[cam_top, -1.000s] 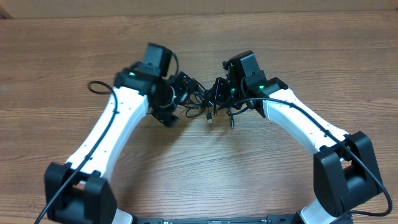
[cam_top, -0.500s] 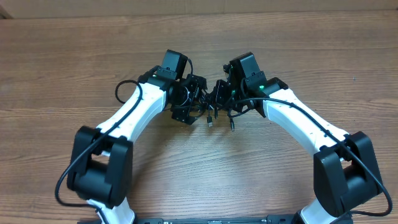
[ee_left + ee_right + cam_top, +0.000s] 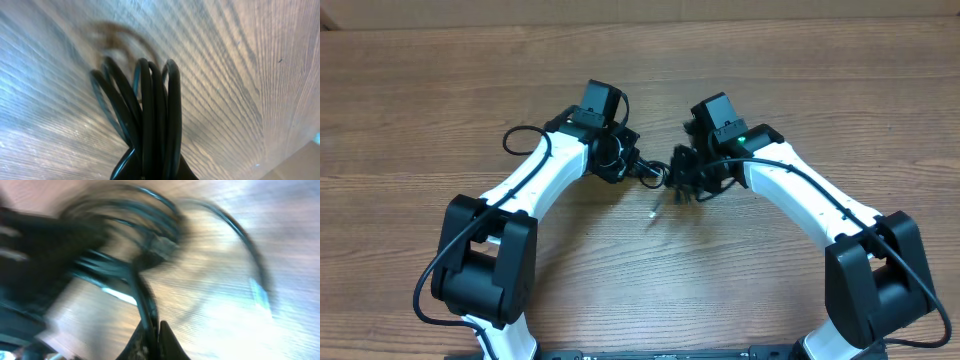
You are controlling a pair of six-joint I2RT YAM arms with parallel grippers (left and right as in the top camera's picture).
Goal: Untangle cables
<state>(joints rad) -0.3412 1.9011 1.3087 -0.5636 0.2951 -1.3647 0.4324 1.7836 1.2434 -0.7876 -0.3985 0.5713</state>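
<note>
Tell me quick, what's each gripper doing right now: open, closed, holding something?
Left gripper: jaws closed on the cables.
Right gripper: jaws look closed on the cables too, though its view is blurred.

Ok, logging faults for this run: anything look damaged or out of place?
Nothing damaged or spilled. The cables are a tangled bunch between the left gripper and right gripper, one pale tip sticking out loose.
</note>
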